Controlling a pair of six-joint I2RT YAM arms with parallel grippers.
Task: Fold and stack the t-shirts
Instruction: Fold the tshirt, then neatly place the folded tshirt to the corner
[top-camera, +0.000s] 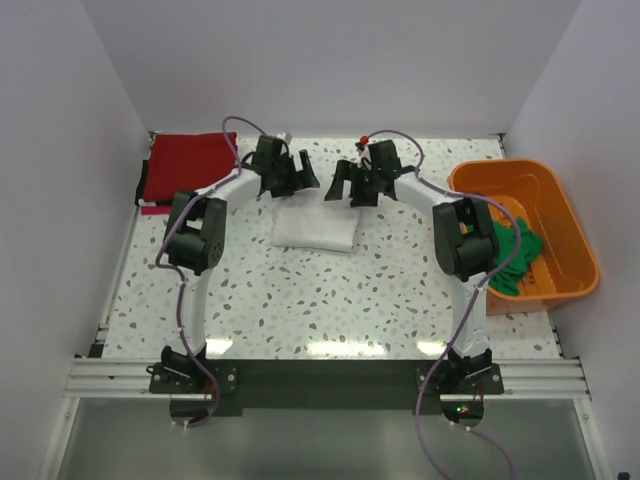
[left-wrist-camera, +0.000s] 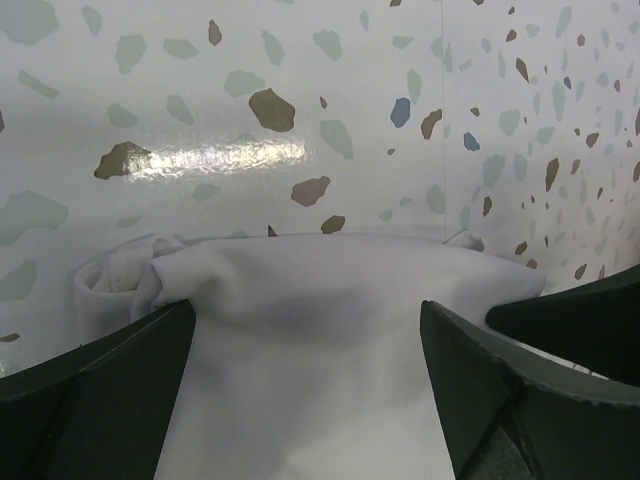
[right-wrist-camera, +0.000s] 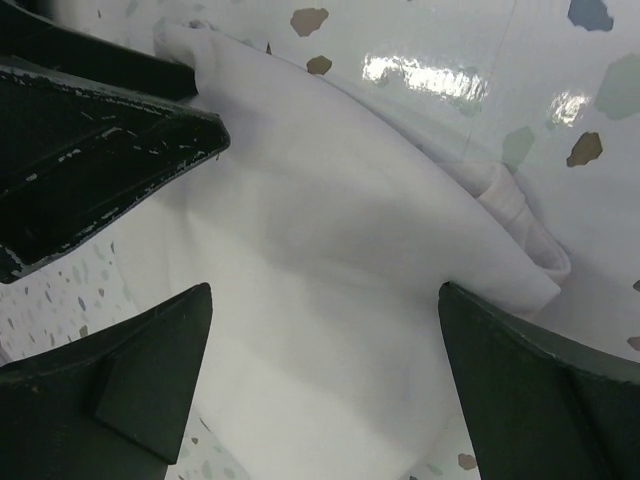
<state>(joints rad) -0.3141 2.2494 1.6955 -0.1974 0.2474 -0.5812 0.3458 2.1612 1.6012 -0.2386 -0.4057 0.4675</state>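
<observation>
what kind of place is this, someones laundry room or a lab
Probably a robot lab test cell, not a home: plain white walls box in a speckled table, a left arm and right arm are bolted to a metal rail, and the white t-shirt and orange tub look staged.

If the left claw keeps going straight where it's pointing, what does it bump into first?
The left claw would probably meet the folded white t-shirt first, lying just ahead between its open jaws, on the table.
</observation>
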